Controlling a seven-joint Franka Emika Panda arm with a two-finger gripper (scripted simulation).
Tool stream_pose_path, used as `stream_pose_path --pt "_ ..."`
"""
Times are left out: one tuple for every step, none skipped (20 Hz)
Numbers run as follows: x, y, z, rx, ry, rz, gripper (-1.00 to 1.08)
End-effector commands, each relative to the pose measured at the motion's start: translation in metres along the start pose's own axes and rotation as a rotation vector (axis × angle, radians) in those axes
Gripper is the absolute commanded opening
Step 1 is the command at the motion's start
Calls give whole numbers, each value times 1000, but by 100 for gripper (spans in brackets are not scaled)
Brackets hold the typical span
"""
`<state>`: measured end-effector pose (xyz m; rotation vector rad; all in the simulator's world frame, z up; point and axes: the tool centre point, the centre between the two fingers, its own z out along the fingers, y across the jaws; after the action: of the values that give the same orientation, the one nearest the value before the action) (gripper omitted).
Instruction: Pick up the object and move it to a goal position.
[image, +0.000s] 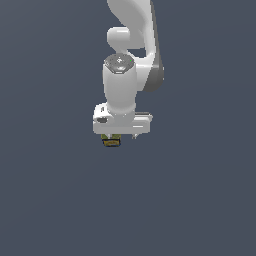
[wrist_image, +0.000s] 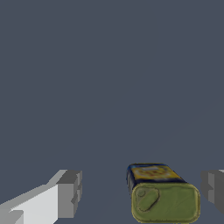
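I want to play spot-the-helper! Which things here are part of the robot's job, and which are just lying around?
Part of the job:
- the object, a little olive-yellow tin
- the gripper, open around it

Just lying around:
- nothing else shows, only the plain grey surface

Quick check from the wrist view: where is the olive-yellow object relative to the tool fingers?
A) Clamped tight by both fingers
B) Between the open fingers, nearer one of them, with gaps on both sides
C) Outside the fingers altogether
B: in the wrist view the object sits between the fingers, with floor visible on both sides, so the tool is open.

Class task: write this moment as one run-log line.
claw: open | olive-yellow object: between fingers, ungripped, nearer one | stage: pre-grasp
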<state>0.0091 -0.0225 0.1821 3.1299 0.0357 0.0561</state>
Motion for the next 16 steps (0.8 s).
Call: stream_pose_path --pt "-2 2 2 0 -1 -32 100" --pt "-2 3 3 0 -2 -48 100" --pt "-3 4 4 0 -2 -65 100" --pt "-4 4 4 0 -3 -82 100" --pt "-5 5 5 0 -3 -101 100" --pt "-6 6 7 0 -4 -122 100" --pt "-7 8 8 0 -4 -143 100" --pt "-8 9 9 0 -5 -166 100" --pt "-10 10 10 0 -6 -190 100" --pt "-11 11 11 0 -7 -214 100" --pt "-12 12 13 0 -7 -239 100" --pt "-13 13 14 0 -8 -264 100" --pt "-15 15 15 0 -9 -288 100" --pt "-16 16 16 1 -9 -313 100" --pt "-17 17 18 1 -10 -337 100" --pt "-19 18 19 1 -11 -362 100"
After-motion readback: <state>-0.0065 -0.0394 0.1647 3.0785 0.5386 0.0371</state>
